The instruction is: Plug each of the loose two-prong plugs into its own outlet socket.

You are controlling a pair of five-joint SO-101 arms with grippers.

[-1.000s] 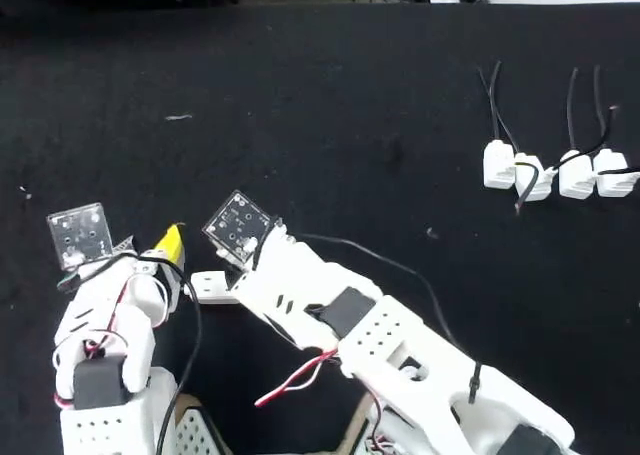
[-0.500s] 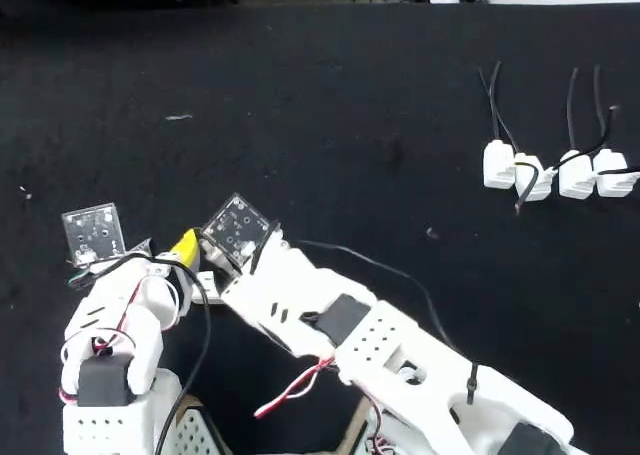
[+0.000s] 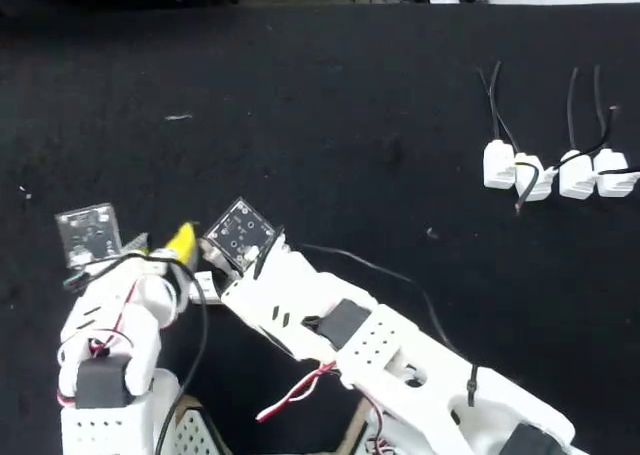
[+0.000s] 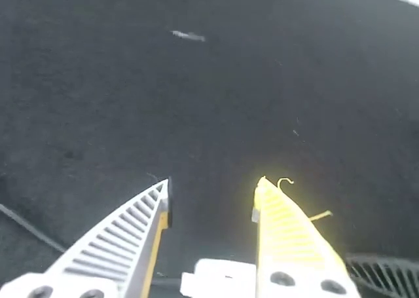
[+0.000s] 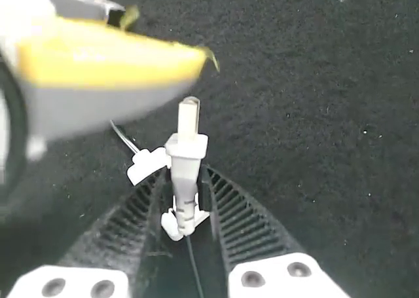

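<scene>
Right end effector [image 5: 185,180] tight around the two-prong plug [image 5: 186,149].

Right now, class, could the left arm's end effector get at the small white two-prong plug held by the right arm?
Probably yes: the left end effector is open, its yellow finger close beside the small white two-prong plug in the right end effector, with nothing between.

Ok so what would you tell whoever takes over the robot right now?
Right gripper: shut on a white plug, prongs pointing away from it.
Left gripper: open, close beside that plug.
Four white corded pieces sit in a row at the black table's right side; plugs or sockets, cannot tell.
Done: one plug grasped.
Left: plugging in; nothing visibly mated yet.
</scene>
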